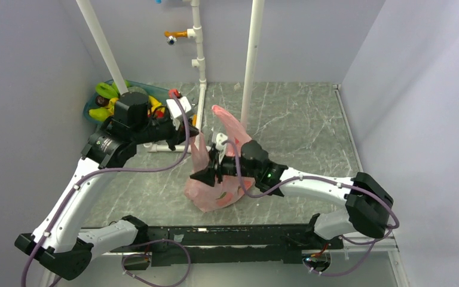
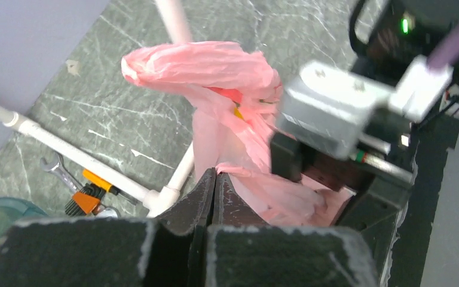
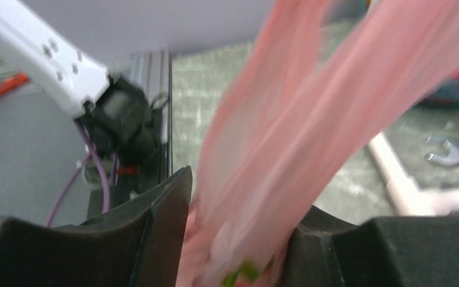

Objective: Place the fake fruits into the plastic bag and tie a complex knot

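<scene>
Pinching a fold of the plastic bag [image 1: 215, 194], the left tool [image 2: 215, 174] is fully closed on the pink film; the right tool [image 3: 239, 239] stands partway open around a stretched strand, not visibly clamping it. The bag sits on the tabletop [image 1: 311, 131] just in front of the white pipe frame [image 1: 201, 113], its handles standing up. Film this thin should be light, limp and slippery — likely to tear if jerked; take it by the bunched handle strands near the neck — not the belly.
</scene>
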### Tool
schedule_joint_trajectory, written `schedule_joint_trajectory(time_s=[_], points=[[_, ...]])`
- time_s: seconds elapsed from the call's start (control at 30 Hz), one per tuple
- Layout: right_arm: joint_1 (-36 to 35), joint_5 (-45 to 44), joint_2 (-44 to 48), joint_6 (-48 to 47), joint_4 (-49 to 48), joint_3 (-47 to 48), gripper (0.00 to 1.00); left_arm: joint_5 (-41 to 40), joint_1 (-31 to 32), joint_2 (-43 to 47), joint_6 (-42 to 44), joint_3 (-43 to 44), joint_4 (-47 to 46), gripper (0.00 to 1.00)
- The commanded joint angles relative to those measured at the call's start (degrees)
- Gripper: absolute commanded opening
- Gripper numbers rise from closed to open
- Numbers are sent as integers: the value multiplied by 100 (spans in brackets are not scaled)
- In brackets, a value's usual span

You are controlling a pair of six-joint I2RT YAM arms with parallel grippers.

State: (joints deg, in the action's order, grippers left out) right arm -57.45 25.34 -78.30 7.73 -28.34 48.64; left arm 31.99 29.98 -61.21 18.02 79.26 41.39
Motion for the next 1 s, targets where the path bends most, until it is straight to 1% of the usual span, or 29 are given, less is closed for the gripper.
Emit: schedule_joint_trajectory(time_s=[0.0,0.1,0.17,0.27,0.43,0.53,0.67,0.73,0.77,0.8,0.83,0.87,0.9,0.97], points=[[-171,-129,-160,-325,-806,-898,44,264,-334,192,-725,81,-719,0],[-183,-223,-408,-710,-1005,-1361,40,376,-426,254,-870,79,-838,0],[-178,-304,-560,-1015,-1059,-1543,34,433,-455,322,-918,18,-915,0],[-178,-361,-740,-1294,-1167,-1754,20,541,-567,455,-891,-125,-1036,0],[-177,-475,-979,-1471,-1228,-2001,6,951,-834,647,-727,-250,-1114,0],[-165,-537,-1055,-1446,-1172,-1951,0,1345,-990,708,-604,-288,-1092,0],[-102,-598,-1130,-1323,-1116,-1890,0,1680,-1070,712,-485,-224,-1093,0],[-88,-725,-1053,-1244,-1154,-1865,0,1742,-1081,659,-375,-138,-889,0],[-81,-810,-994,-1190,-1124,-1823,0,1598,-1086,641,-363,-114,-719,3],[-76,-885,-935,-1118,-1072,-1750,0,1375,-1105,660,-426,-143,-566,27],[-74,-961,-880,-1047,-1031,-1671,0,1159,-1183,732,-520,-253,-429,70],[-78,-1053,-845,-976,-999,-1605,0,810,-1302,908,-728,-484,-377,94],[-61,-1168,-816,-874,-960,-1525,0,470,-1369,1134,-1073,-749,-369,99],[-74,-1214,-799,-781,-891,-1399,0,-238,-1406,1665,-1448,-1441,-384,100]])
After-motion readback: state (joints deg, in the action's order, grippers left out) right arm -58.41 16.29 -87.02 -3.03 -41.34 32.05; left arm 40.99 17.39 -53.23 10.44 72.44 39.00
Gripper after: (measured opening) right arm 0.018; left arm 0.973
